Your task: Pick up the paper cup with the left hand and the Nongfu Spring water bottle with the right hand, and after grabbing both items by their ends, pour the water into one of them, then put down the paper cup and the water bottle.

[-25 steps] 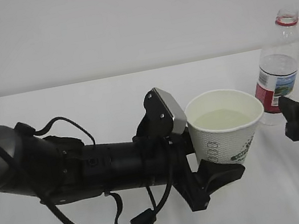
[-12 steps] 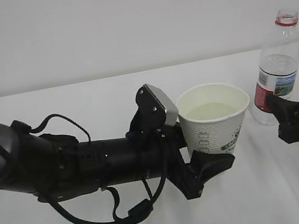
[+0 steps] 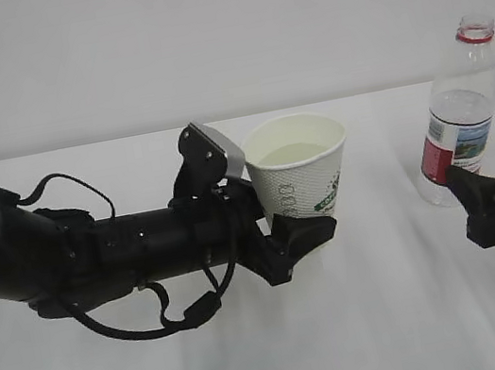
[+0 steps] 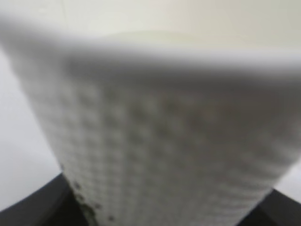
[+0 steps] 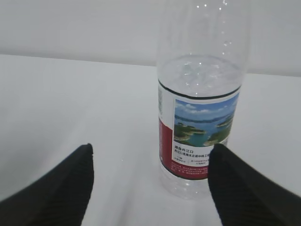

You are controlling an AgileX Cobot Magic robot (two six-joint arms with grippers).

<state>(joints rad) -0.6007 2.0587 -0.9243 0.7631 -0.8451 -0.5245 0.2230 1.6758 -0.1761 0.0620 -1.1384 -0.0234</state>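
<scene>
I hold the thin, crushable white paper cup (image 3: 301, 176), water-filled, low in the left gripper (image 3: 278, 223); right gripper (image 3: 490, 200) stands open, empty.

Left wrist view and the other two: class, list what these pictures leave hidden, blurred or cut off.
- Left wrist view: the white dimpled paper cup fills the frame, blurred; its logo and base are unreadable.
- Exterior view: the cup's base is hidden behind the left end effector.
- Right wrist view: the clear ribbed plastic bottle loses its neck at the top edge; the label's small print is illegible.
</scene>
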